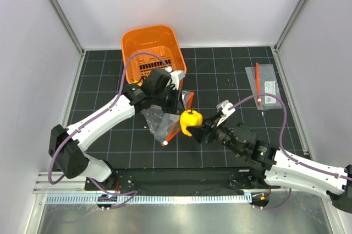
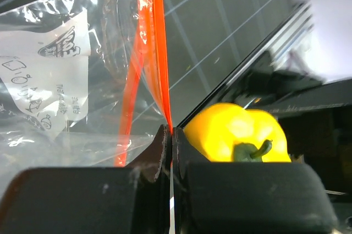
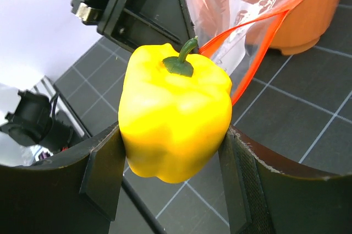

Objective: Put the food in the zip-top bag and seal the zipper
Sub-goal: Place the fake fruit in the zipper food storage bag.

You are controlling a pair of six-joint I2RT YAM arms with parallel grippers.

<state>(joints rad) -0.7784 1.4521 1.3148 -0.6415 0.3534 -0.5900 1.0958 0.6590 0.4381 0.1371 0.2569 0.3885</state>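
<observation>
The food in sight is a yellow toy pepper [image 1: 191, 121] with a green stem, held above the mat with my right gripper [image 1: 199, 126] shut on it. In the right wrist view the pepper [image 3: 175, 115] fills the gap between both fingers of the right gripper [image 3: 171, 179]. The clear zip-top bag [image 1: 159, 119] hangs just left of the pepper. My left gripper [image 1: 175, 102] is shut on its red-orange zipper [image 2: 159, 52], pinching the strip at the fingertips [image 2: 172, 135]. The bag's mouth [image 3: 242, 19] gapes open behind the pepper [image 2: 236, 135]. A white slider [image 1: 164, 143] hangs at the zipper's low end.
An orange basket [image 1: 165, 38] stands at the back, right behind the left gripper. A second, narrower clear pouch [image 1: 266, 86] with a white label and red strip lies flat at the right of the black gridded mat. Grey walls enclose the left, right and far sides.
</observation>
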